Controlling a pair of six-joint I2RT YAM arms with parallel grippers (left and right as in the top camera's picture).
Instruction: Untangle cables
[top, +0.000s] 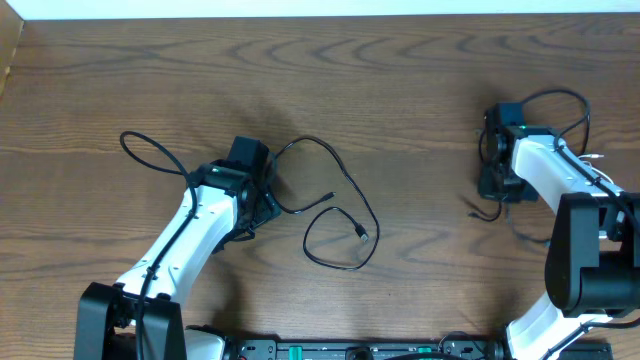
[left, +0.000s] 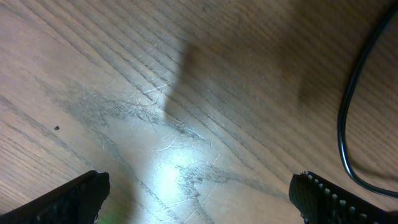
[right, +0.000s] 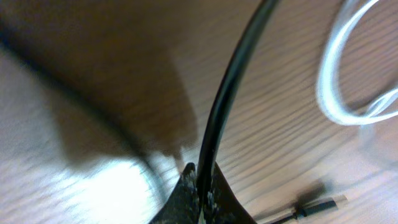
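- left gripper: jaws wide, holding nothing.
- long black cable: loose loops at its 3 o'clock, mid-table.
- right gripper: pinched on second black cable; white cable at 2 o'clock.
- table: far edge at 12 o'clock, bare wood between arms.

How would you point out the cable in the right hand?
Go to the table's right side, where the white right arm reaches. Its hand is shut on a thin black cable; the looped cable beside it is white and lies free.

bare bench along the far edge, black cable looping across the middle, open gap to its right
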